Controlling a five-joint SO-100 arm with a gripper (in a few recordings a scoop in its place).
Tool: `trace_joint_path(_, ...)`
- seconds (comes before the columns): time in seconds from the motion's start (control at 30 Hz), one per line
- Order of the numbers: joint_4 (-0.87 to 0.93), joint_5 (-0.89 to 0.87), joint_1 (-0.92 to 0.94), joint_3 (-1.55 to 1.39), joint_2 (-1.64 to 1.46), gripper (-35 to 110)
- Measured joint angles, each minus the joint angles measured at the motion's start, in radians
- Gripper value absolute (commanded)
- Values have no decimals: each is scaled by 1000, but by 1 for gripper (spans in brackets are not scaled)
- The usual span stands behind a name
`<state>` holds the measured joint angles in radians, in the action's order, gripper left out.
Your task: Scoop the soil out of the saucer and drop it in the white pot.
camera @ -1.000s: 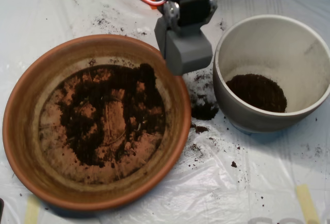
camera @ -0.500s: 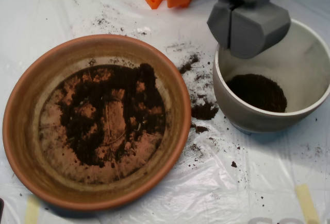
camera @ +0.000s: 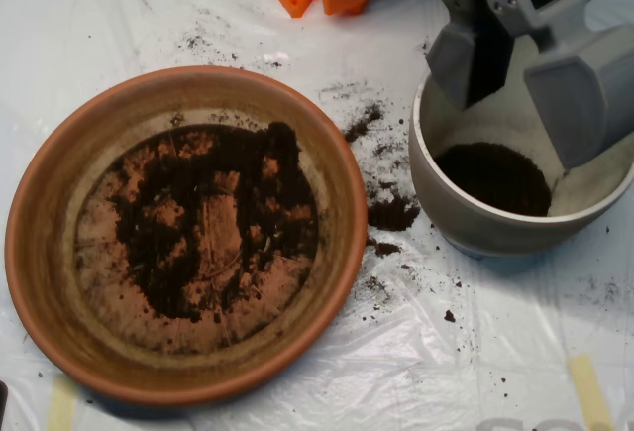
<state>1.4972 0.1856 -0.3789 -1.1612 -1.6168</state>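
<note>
Grey tool (camera: 530, 84) at upper right, halves apart over the white pot (camera: 466, 218): we judge dropping underway. Soil (camera: 213, 218) remains in the saucer (camera: 59, 168) at left; next, another scoop.

Saucer (camera: 59, 282) top clear; scoop (camera: 525, 79) blocking pot (camera: 475, 223) mouth.

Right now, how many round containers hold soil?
2. The large shallow terracotta-orange clay saucer sits at left with dark crumbly soil across its floor. The deep off-white ceramic pot sits at right, soil at its bottom, under the grey clamshell scoop.
</note>
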Motion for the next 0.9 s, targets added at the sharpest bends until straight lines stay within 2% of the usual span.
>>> trace_joint_path(0.37, 15, -69, 48, -40, -2, 34)
trace_joint_path(0.7, 25, -46, 405, -12, -3, 40)
trace_joint_path(0.9, -74, 18, 586, -195, -3, 43)
